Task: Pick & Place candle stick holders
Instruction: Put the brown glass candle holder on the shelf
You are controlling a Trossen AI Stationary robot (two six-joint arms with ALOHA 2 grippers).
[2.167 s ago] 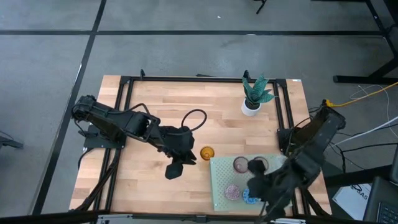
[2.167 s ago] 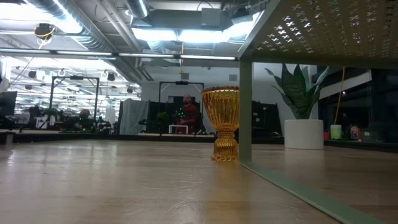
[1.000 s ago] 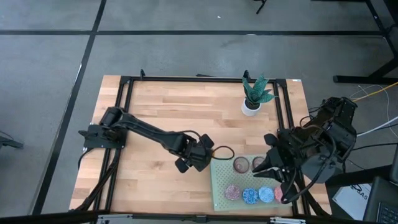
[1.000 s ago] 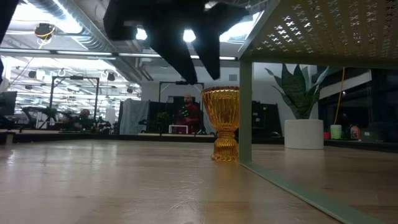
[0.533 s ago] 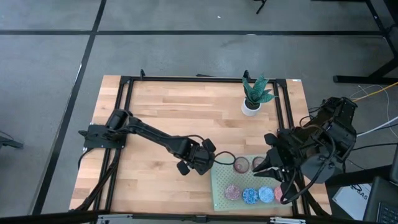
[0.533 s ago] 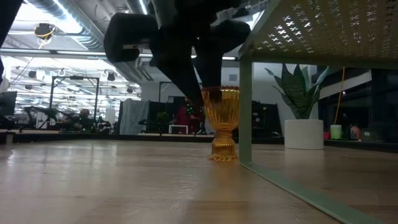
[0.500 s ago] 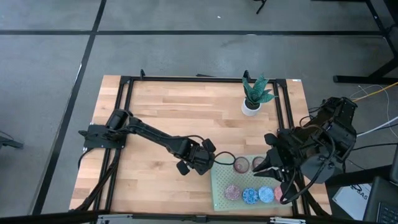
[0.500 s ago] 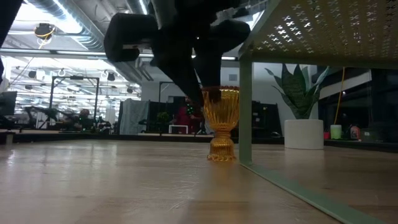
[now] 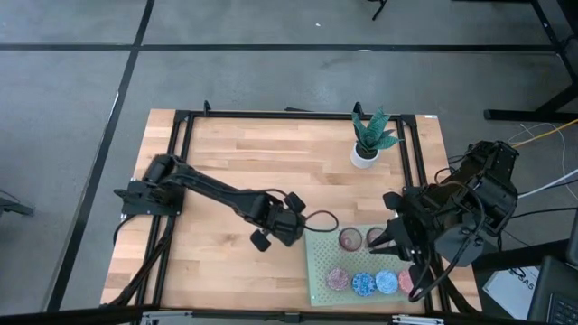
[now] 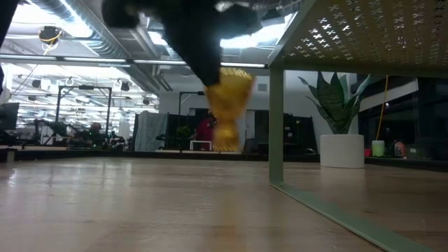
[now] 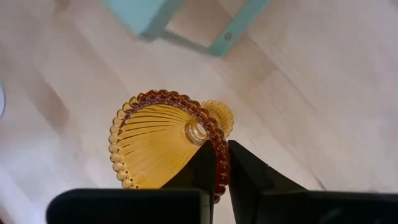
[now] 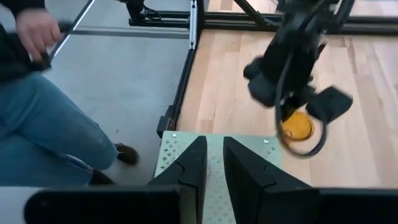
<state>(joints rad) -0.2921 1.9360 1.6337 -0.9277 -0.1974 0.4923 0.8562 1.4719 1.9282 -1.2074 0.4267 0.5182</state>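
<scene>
An amber ribbed glass candle stick holder (image 11: 165,146) hangs above the wooden table, blurred in the low view (image 10: 227,108). My left gripper (image 11: 222,171) is shut on it near the table's middle (image 9: 287,227), just left of the pale green perforated mat (image 9: 321,262). In the high view the gripper hides the holder. Several more candle stick holders stand on the mat: two brownish ones (image 9: 349,239) at its far side and pink ones (image 9: 337,278) and blue ones (image 9: 364,283) at its near side. My right gripper (image 12: 214,165) hovers over the mat's right part (image 9: 396,236), partly open and empty. My left gripper pinches the beaded rim (image 11: 219,163) of the amber holder's cup, one finger inside the cup and one outside. The fingers come from above, slanting down. The holder hangs tilted below them, its foot (image 11: 219,115) lowest, clear of the table.
A white pot with a green plant (image 9: 366,152) stands at the far right. The mat is raised on legs (image 10: 276,126). A person in jeans (image 12: 50,118) stands on the floor beside the table. Bare wood (image 9: 217,171) lies at the left and middle.
My left gripper has come down over the amber holder, shut on its rim and risen again. The holder, which stood upright on the table by the mat's leg, now hangs tilted, clear of the wood and a little farther from the mat.
</scene>
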